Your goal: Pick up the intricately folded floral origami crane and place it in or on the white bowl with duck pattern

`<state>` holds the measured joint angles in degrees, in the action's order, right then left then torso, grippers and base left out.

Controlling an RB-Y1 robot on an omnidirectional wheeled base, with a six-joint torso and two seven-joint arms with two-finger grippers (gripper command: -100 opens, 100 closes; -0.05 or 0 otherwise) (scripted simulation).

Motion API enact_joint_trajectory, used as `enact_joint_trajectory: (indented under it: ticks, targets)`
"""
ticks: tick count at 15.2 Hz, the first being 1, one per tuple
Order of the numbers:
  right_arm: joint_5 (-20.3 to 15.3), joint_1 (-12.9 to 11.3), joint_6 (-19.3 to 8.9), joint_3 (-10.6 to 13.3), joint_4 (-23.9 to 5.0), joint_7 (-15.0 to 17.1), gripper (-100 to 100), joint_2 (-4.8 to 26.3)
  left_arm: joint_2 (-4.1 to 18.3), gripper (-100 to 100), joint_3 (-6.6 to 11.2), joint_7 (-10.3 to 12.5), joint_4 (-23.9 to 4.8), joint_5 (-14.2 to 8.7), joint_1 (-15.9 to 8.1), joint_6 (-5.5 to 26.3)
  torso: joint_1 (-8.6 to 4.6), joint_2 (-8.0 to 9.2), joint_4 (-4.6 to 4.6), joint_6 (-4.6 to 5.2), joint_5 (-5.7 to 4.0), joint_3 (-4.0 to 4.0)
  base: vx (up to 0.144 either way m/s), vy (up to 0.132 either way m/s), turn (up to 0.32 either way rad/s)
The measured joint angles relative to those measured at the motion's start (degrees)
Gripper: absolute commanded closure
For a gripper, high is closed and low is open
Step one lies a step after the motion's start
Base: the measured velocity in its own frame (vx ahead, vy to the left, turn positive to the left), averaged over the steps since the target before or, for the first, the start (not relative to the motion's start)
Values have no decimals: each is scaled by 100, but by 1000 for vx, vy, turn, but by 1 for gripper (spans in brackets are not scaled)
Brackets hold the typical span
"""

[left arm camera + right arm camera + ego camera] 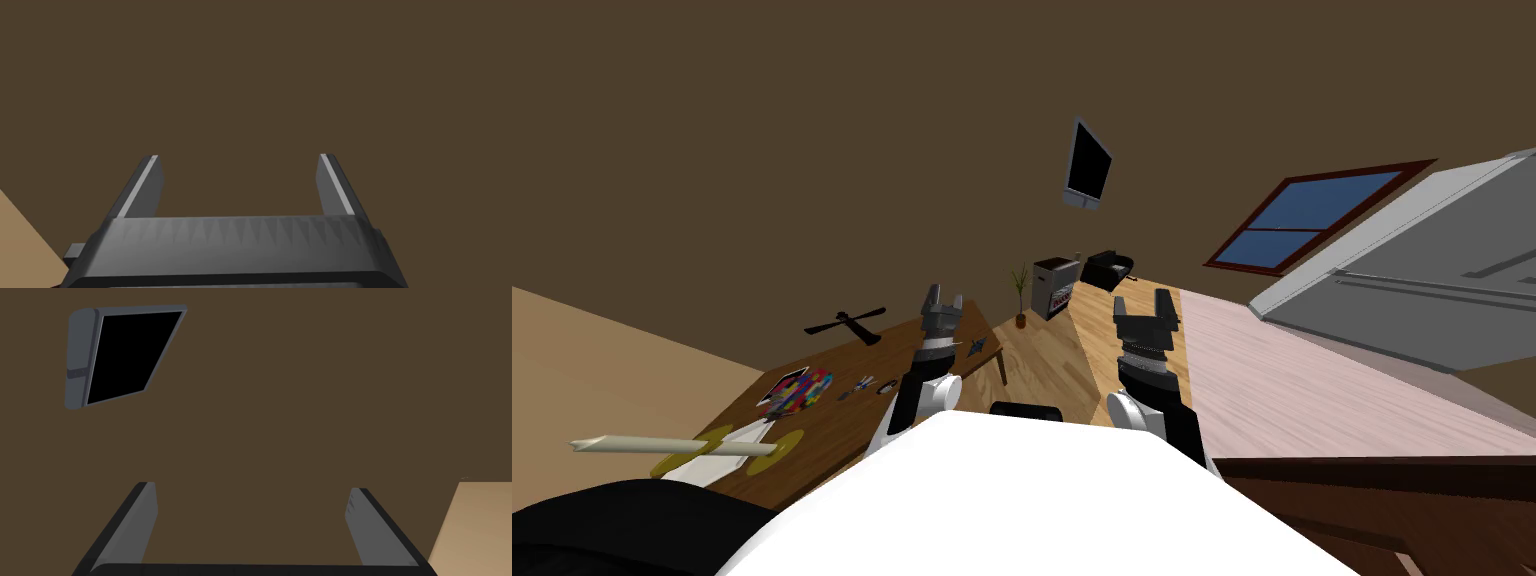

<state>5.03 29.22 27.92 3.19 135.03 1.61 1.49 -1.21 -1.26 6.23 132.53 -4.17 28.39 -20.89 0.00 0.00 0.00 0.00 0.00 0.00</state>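
A brown table (842, 425) stretches along my left side. On it lies a many-coloured patterned piece (797, 390) that may be the folded crane. Nearer to me sits a white thing with yellow patches (727, 448), perhaps the bowl, with a long cream rod (662, 443) across it. A small dark star-like object (975, 347) lies near the table's far corner. My left gripper (944, 297) (239, 157) is raised above that far end, open and holding nothing. My right gripper (1144, 305) (252, 485) is raised to the right of the table, open and holding nothing.
A black cross-shaped object (847, 323) and small bits (862, 383) also lie on the table. Wooden floor runs ahead to a potted plant (1020, 295), a small grey cabinet (1057, 287) and a black armchair (1109, 268). A pale stretch of floor and a grey fridge (1412, 270) are at my right.
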Motion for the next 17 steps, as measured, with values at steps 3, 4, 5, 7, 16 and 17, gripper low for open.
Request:
enact_joint_trajectory:
  ticks: [3,4,5,7,16,17]
  targets:
    - [0,0,0,0,0,0,0,0,208,-100,5,-31,-112,0,-77,168,1,-5,-1,0,0,-3,12,-4,6]
    - [0,0,0,0,0,0,0,0,310,-100,27,-29,-197,-15,-94,228,1,-6,-2,0,1,-4,17,-4,8]
    - [0,0,0,0,0,0,0,0,387,-100,17,-40,-266,-14,-93,292,1,-7,-2,0,1,-4,18,-7,10]
    - [0,0,0,0,0,0,0,0,556,-100,60,-67,-517,-31,-235,492,0,-11,-3,0,1,-7,21,-9,7]
    - [0,0,0,0,0,0,0,0,881,-100,113,-175,-1160,-66,-505,1290,-1,-10,-2,0,0,-6,17,-5,8]
    - [0,0,0,0,0,0,0,0,923,-100,131,-191,-1287,-75,-567,1407,0,-11,-3,0,0,-7,21,-7,8]
